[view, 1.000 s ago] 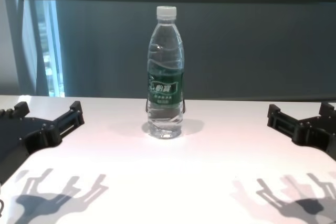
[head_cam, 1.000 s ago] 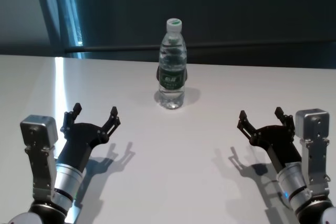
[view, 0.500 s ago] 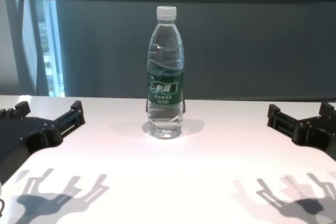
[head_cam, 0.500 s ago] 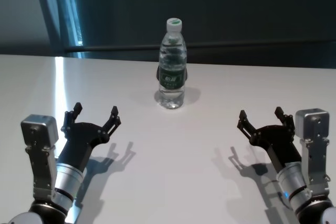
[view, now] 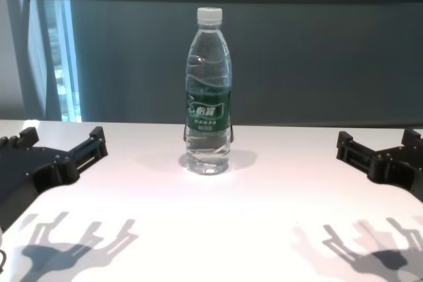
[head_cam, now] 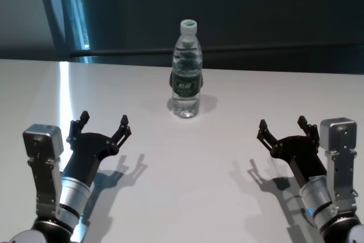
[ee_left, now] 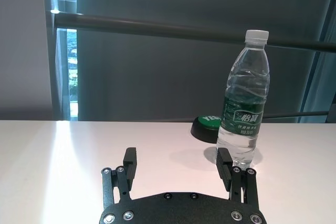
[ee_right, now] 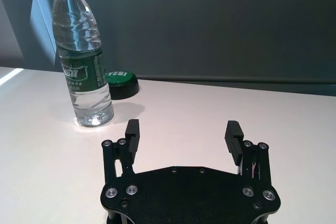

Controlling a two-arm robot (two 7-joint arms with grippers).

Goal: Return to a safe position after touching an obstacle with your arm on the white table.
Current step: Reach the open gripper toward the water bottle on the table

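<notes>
Standing bottle (head_cam: pixel 186 72): upright on the white surface (head_cam: pixel 182 186), ahead of and between both end effectors, well apart from each.
Left end effector (head_cam: pixel 103 125): fingers spread wide, holding nothing, low over the surface.
Right end effector (head_cam: pixel 282 128): fingers spread wide, holding nothing, low over the surface.
Dark round button (ee_right: pixel 122 84): just behind the bottle.

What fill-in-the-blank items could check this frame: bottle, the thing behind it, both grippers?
1. The water bottle stands ____ on the white table, cap on.
2. Both the left gripper and the right gripper have their fingers ____.
3. Neither gripper is ____ the bottle.
4. Behind the bottle lies a low black disc with a ____ top.

Missing words: upright; open; touching; green
</notes>
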